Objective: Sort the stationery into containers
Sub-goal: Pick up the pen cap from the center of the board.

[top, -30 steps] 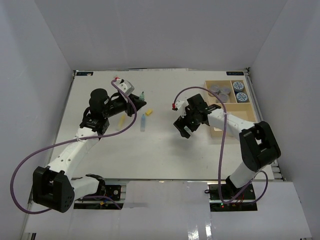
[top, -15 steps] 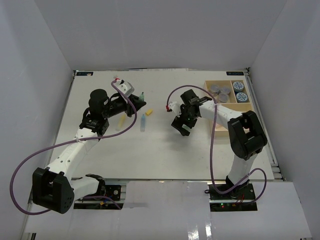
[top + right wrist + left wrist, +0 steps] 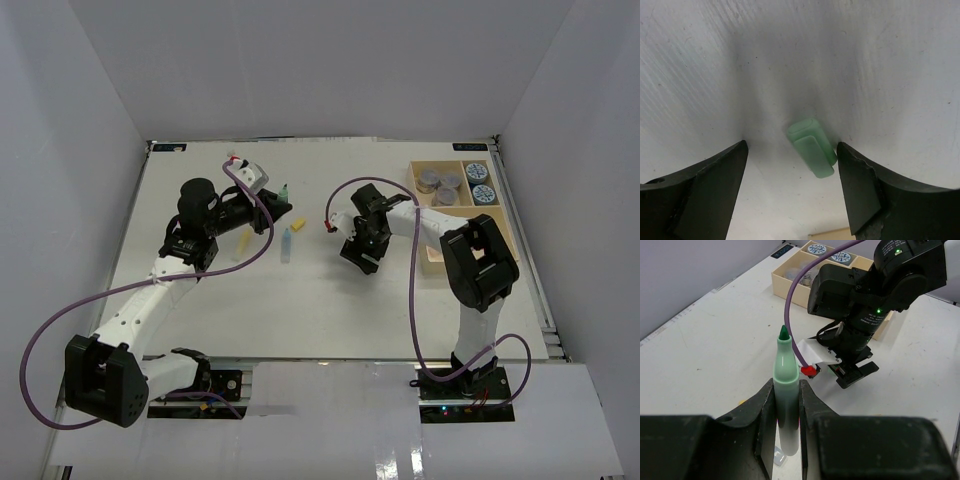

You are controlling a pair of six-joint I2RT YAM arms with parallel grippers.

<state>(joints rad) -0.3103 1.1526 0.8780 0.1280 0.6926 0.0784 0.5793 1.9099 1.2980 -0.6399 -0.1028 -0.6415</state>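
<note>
green cap (image 3: 811, 146) on table between spread right gripper (image 3: 792, 192) fingers, nearer right one.

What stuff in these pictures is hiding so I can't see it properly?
- Top camera: the green cap is hidden under the right claw.
- Left wrist camera: the green marker bottom end is hidden between the left claw fingers.
- Top camera: the rolls in the wooden tray are too small for detail.

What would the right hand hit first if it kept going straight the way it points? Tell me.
Most likely the green marker cap, lying on the white table between the right hand's open fingers; how far off it lies is unclear.
</note>
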